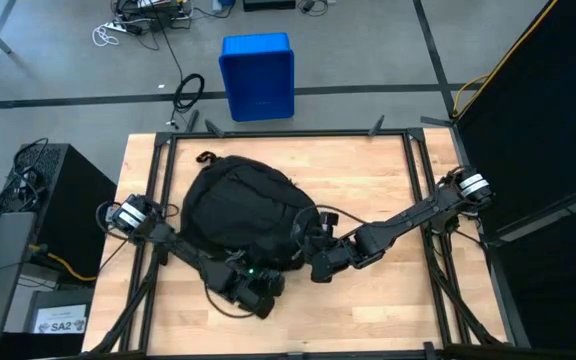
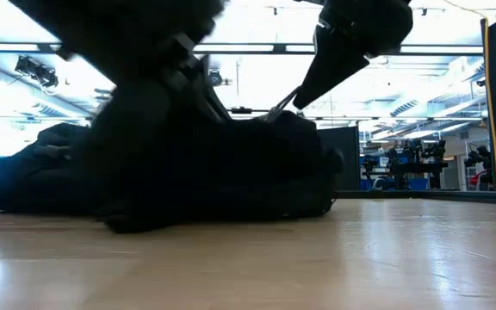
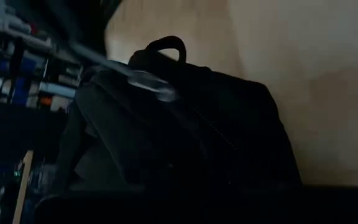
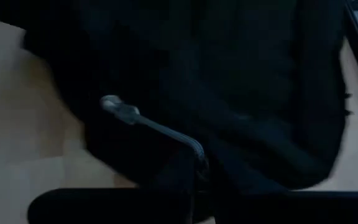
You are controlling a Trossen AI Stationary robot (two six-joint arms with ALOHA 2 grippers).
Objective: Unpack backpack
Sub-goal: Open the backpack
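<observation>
left arm: dark jointed arm reaching in low from the left edge, elbow bent
left claw (image 1: pixel 268 287): fingers closed
right arm: dark arm stretched diagonally from the right edge toward centre
right claw (image 1: pixel 313 262): fingers closed

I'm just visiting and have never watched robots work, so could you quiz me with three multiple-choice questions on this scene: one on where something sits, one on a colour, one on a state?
1. Where does the backpack lie?
A. On the wooden table, between the two arms
B. On the floor by the bin
C. Hanging from a rack

2. What colour is the bin on the floor beyond the table?
A. Red
B. Blue
C. Yellow

3. How is the right gripper?
A. Wide open above bare wood
B. Raised far from the backpack
C. Shut, at the backpack's edge

Answers: 1 A, the high view shows it flat on the wood; 2 B, the bin is plainly blue; 3 C, its fingers are closed by the black fabric. The left gripper is shut too, at the near edge.
</observation>
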